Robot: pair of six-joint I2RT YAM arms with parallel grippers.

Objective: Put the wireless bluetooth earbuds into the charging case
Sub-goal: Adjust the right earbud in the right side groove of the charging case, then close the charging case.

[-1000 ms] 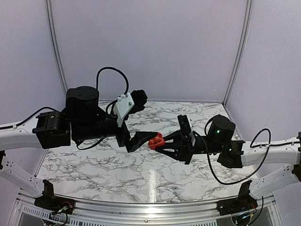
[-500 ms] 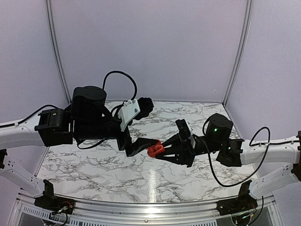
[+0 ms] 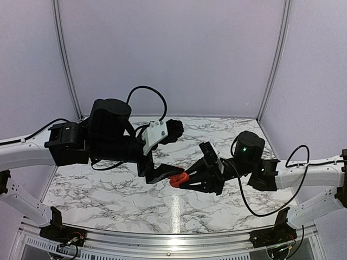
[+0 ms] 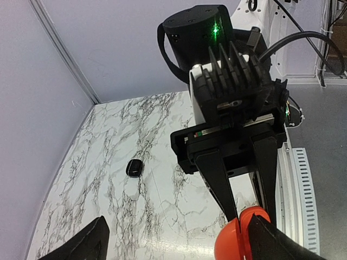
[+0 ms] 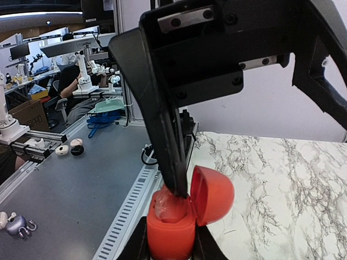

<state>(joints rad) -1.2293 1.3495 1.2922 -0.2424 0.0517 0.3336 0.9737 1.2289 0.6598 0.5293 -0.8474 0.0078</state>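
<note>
Our right tool (image 4: 250, 211) clamps the round red plastic charging case (image 5: 171, 233) low, left tool (image 4: 181, 246) gaping wide; we judge it light, slick, hinge fragile

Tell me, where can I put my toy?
The table is bare along the metal rail and in the far right corner, beyond a black piece. The middle is crowded: left gripper and right gripper meet at the red case.
</note>
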